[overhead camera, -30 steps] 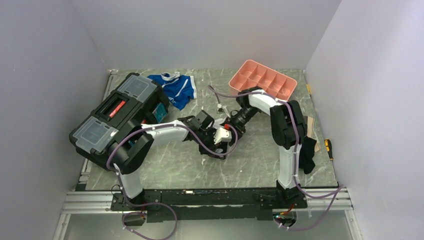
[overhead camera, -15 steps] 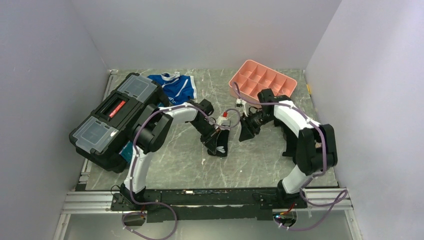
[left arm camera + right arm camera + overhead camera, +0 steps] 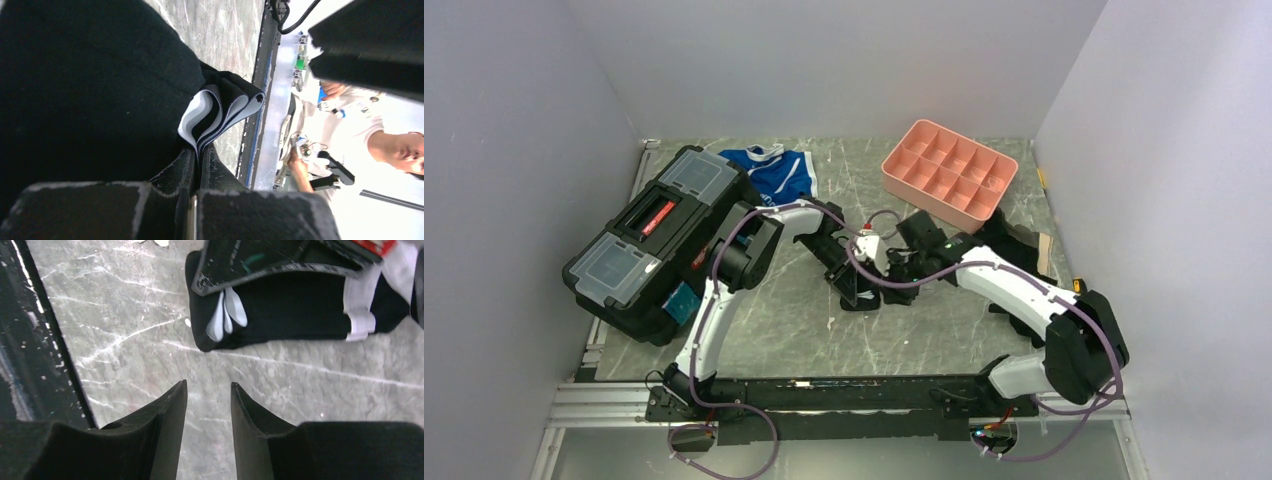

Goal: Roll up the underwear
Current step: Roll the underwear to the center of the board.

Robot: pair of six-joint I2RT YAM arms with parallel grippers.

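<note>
Left end effector (image 3: 197, 150) pinches a folded, white-striped edge of the black underwear (image 3: 280, 315), which lies in a compact bundle on the marble-patterned desk (image 3: 125, 340), nearer the arm bases than the pink tray (image 3: 951, 172). Right end effector (image 3: 207, 390), spread and holding nothing, hovers just beside the bundle.

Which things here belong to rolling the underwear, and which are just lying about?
In the job: underwear, pinched in the shut left gripper; right gripper, open and empty, close by.
Lying about: black toolbox, blue-and-white shirt, pink tray.
</note>
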